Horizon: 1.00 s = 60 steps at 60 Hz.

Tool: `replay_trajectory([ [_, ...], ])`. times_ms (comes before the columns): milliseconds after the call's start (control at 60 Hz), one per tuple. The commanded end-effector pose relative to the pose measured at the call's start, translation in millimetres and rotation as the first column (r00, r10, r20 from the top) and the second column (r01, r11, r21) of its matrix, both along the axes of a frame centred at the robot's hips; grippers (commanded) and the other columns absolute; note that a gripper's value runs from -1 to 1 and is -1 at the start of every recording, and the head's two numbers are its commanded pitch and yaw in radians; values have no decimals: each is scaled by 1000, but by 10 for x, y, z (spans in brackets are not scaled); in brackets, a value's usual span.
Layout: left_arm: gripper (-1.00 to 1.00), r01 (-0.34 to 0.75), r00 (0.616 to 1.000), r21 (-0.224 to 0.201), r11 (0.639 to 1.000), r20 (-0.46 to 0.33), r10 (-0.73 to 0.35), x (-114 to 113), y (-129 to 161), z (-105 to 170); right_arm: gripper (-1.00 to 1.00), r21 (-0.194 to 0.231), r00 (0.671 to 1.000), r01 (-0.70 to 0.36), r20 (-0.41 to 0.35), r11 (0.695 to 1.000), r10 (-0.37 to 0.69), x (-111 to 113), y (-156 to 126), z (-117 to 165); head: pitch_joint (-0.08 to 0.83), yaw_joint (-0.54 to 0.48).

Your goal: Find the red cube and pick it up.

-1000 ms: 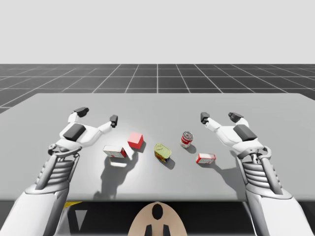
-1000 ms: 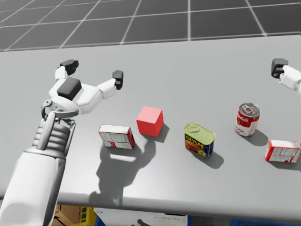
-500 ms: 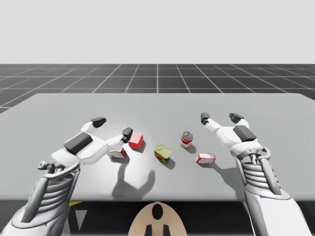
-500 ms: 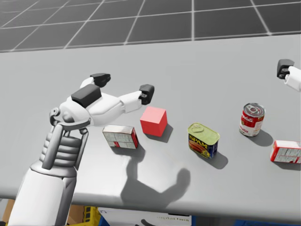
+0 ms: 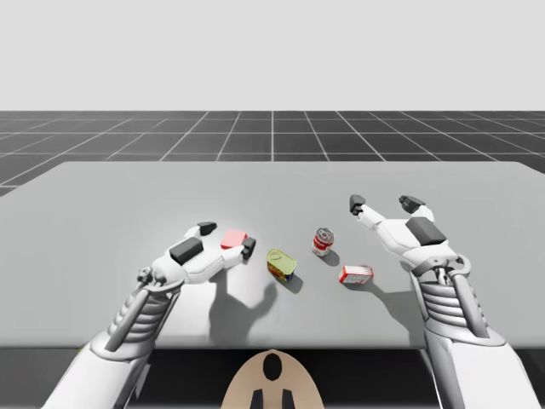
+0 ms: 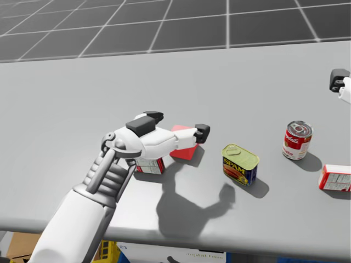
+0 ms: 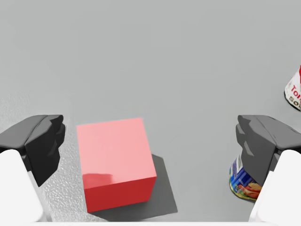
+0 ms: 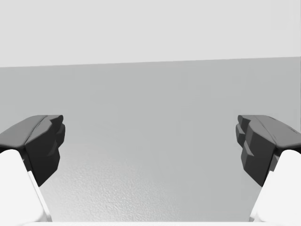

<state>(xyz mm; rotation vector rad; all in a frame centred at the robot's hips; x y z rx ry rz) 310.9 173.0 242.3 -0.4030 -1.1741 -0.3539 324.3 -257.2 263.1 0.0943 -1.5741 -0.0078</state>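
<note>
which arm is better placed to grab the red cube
Left. The left pincer is open with the red cube between the fingers, neither touching it yet. The right pincer is open over the table, on the far side of the round can from the cube.

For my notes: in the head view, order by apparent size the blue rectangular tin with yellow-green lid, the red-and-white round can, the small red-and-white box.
Largest: blue rectangular tin with yellow-green lid.
Then: red-and-white round can and small red-and-white box look alike; the frame edge cuts the box, so unranked.
</note>
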Motion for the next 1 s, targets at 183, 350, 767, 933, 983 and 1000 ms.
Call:
replay_trajectory([
  [183, -1000, -164, 949, 232, 959, -229, 218, 333, -79, -277, -1000, 3, 1000, 4, 3, 1000, -4, -5, -23, 6, 604, 206],
  [350, -1000, -165, 934, 276, 947, -264, 239, 451, -121, -415, -1000, 3, 1000, 7, 4, 1000, -7, -2, -33, 6, 605, 206],
  [767, -264, -129, 914, 349, 928, -322, 248, 512, -197, -661, -1000, -1, 1000, 15, 6, 1000, -15, 3, -48, -5, 614, 207],
  [933, 1000, -109, 915, 340, 934, -334, 228, 487, -205, -668, -1000, -1, 1000, 18, 4, 1000, -18, 2, -53, -6, 611, 207],
  [983, 1000, -107, 914, 340, 934, -335, 227, 485, -204, -671, -1000, -1, 1000, 18, 4, 1000, -18, 0, -53, -6, 608, 208],
  [1000, 1000, -107, 914, 340, 934, -335, 227, 485, -203, -672, -1000, -1, 1000, 18, 4, 1000, -18, 0, -53, -5, 607, 208],
])
